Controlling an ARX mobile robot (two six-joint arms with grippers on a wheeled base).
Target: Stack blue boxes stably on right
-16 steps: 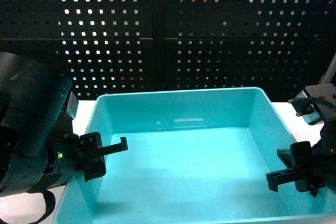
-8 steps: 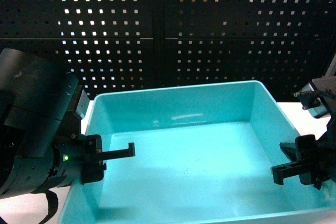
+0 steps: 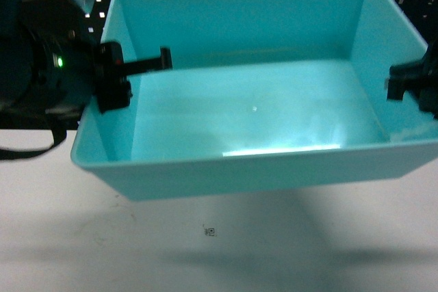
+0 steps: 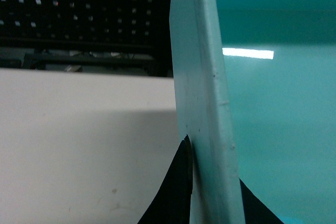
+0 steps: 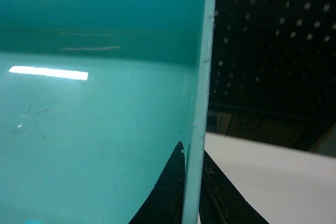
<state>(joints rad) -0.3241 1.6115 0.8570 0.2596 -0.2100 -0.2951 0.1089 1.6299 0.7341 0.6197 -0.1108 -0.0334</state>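
Observation:
One light turquoise blue box [image 3: 260, 169] hangs above the white table [image 3: 308, 258], with its shadow on the tabletop below. My left gripper [image 3: 126, 73] is shut on the box's left wall, one black finger [image 3: 147, 64] inside the tub. My right gripper [image 3: 405, 88] is shut on the right wall. In the left wrist view the gripper [image 4: 210, 182] pinches the pale rim [image 4: 207, 77] between two dark fingers. The right wrist view shows the same clamp [image 5: 193, 182] on the thin rim [image 5: 206, 77], with the box's empty inside [image 5: 94, 129] to the left. I see no other blue box.
A black pegboard wall [image 4: 79, 9] stands behind the table, also dark in the right wrist view [image 5: 273, 51]. A tiny square marker [image 3: 211, 232] lies on the tabletop under the box. Bare white tabletop [image 4: 79, 145] spreads left of the box.
The box, now gripped on both side walls, has gone up in the head view. Its front wall and the table under it now show, and most of the pegboard has left the view.

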